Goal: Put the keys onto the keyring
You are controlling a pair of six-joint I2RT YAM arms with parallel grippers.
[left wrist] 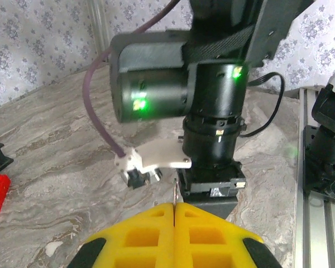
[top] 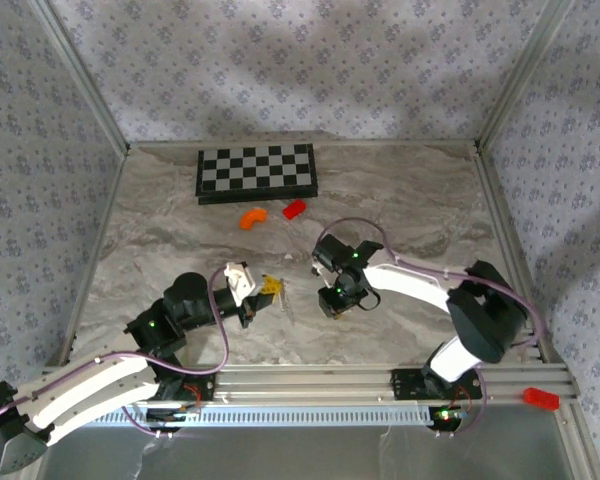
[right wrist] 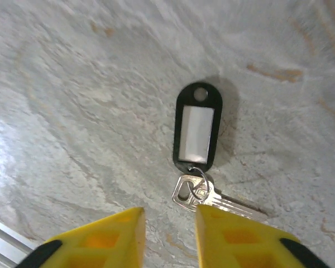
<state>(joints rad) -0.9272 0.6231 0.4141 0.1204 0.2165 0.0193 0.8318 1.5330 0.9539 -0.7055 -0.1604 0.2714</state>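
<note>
Right wrist view: keys (right wrist: 196,159) lie flat on the table (right wrist: 72,84), just ahead of the right gripper (right wrist: 168,223). The bunch is a black tag (right wrist: 196,125) with a pale insert, joined by a small ring (right wrist: 197,187) to one silver key (right wrist: 226,204). The right gripper's jaws stand apart with nothing between them, and the key's bow sits just in front of the gap. In the left wrist view the left gripper (left wrist: 173,220) has its pads pressed together. A thin silvery sliver rising from the seam is judged to be the keyring (left wrist: 175,192), pinched edge-on. Assessment: the bunch is light, hard and rigid, but loosely linked, so whichever part is not gripped will swing. The key is thin, smooth and flush with the hard top, and is likely to slip or skate under the pads. The tag is thicker, with parallel long edges, and is judged the better hold, taken across its width near the linked end. The keyring is stiff wire with little surface to hold, so it could twist in the pinch.
</note>
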